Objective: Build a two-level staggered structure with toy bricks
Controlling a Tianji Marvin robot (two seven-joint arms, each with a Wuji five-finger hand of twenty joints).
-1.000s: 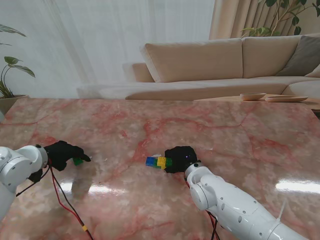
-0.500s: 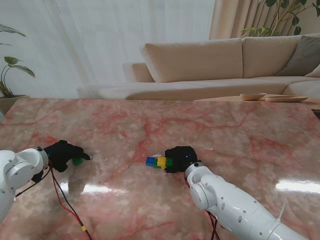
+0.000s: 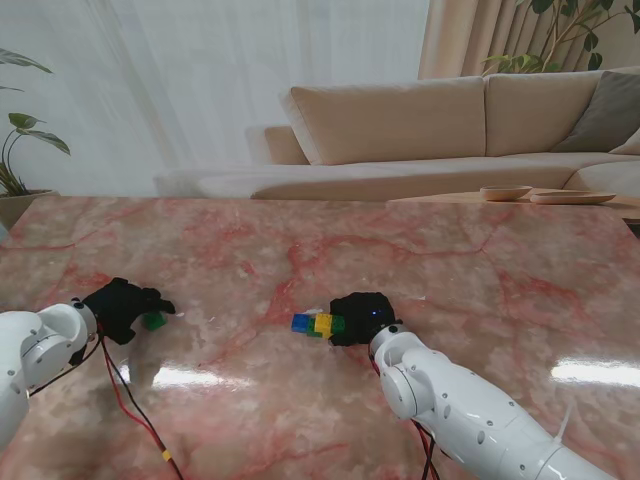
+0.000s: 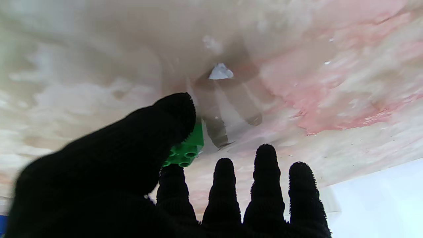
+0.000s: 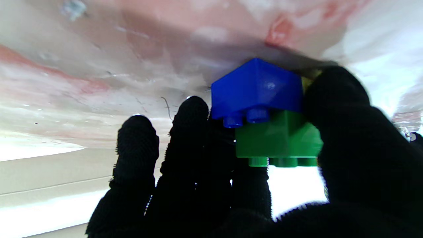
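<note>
Fingers (image 4: 175,115) of L hand (image 3: 125,305) closing on green brick (image 4: 186,150), R hand (image 3: 362,318) grips brick stack (image 3: 318,325)

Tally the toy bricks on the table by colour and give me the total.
Green plastic toy bricks: 2, one between the open fingers of the left hand, one in the cluster held by the right hand
Blue plastic toy brick: 1
Yellow plastic toy brick: 1
Total: 4

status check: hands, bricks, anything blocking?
Left hand closing on a loose green brick. Right hand shut on the blue, yellow and green brick stack, mid-table. Marble table between them shows nothing in the way.
</note>
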